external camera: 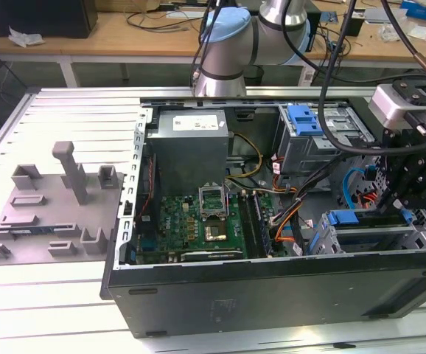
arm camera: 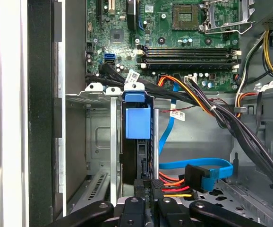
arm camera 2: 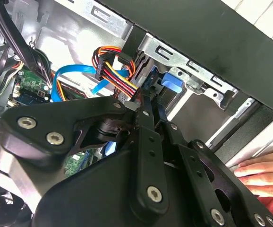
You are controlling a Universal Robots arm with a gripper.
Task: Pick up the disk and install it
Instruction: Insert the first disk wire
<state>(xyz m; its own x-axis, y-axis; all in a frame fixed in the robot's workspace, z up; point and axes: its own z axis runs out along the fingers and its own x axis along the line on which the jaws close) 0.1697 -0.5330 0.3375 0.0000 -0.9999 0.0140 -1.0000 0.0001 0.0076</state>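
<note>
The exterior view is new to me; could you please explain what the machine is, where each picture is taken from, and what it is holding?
It is one robot arm working over an open computer case lying on a slatted table. The exterior view comes from a camera off the arm; both wrist views come from cameras riding on it. Beside the case, at the exterior view's left, sits a grey plastic fixture. The gripper reaches into the case, and its jaws appear closed on the disk, held edge-on at a drive cage. A person's hand rests outside the case.
</note>
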